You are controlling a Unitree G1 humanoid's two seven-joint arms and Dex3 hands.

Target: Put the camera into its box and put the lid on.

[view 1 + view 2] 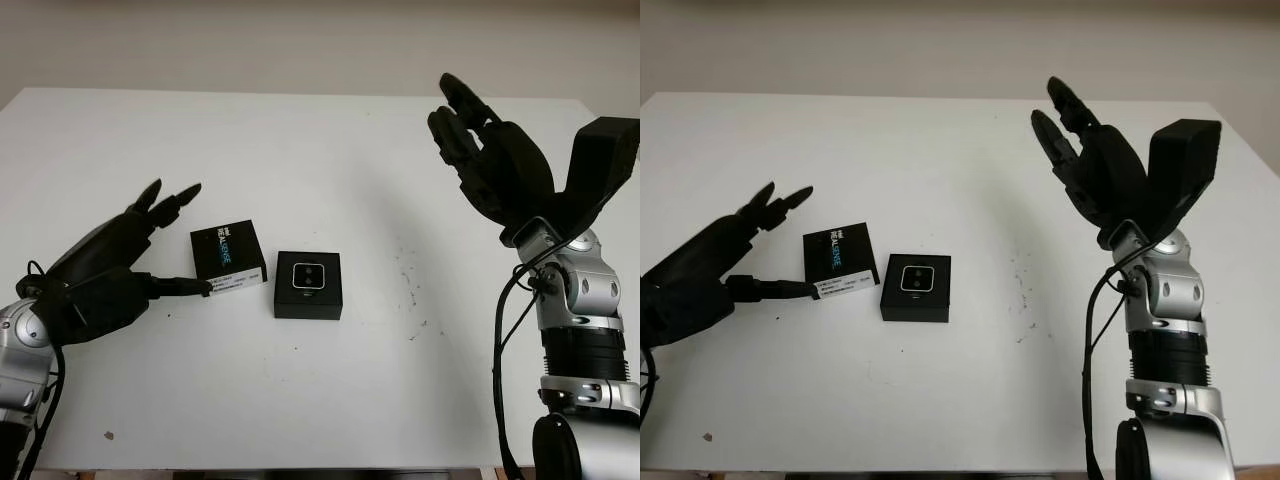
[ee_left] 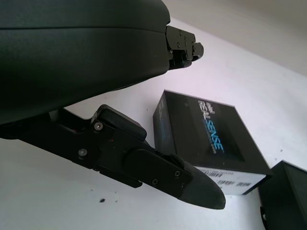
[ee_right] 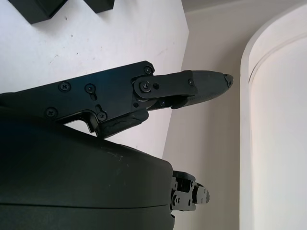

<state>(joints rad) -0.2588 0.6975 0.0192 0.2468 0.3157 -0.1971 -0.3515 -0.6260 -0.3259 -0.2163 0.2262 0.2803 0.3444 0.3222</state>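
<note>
1. The white flat surface [image 1: 300, 400] runs wide in the head views; its far edge meets a pale wall, and its near edge shows along the bottom of the picture.
2. Two dark things sit left of centre on it, with bare white on every side, broadest toward the far edge and toward the right.
3. The black square box base [image 1: 308, 285] lies flat and open-topped, well in from all edges.
4. Inside it sits the small silver-faced camera [image 1: 307, 276], lens side up, toward the far half of the box.
5. Just left of the base, close by it at one corner though contact cannot be judged, lies the black cardboard lid with blue "RealSense" lettering and a white label on its near side [image 1: 229, 254]. It rests on the surface, turned a little askew, and is not on the base.
6. The black three-fingered left hand [image 1: 140, 255] is low over the surface at the left, holding nothing, its fingers uncurled. One fingertip [image 1: 200, 288] reaches the lid's labelled near side; two more point past the lid's far left corner. The left wrist view shows the lid [image 2: 211, 139] lying between these fingers, unclamped.
7. The black three-fingered right hand [image 1: 490, 150] is raised well above the right part of the surface, holding nothing, fingers extended, far from both box parts.
</note>
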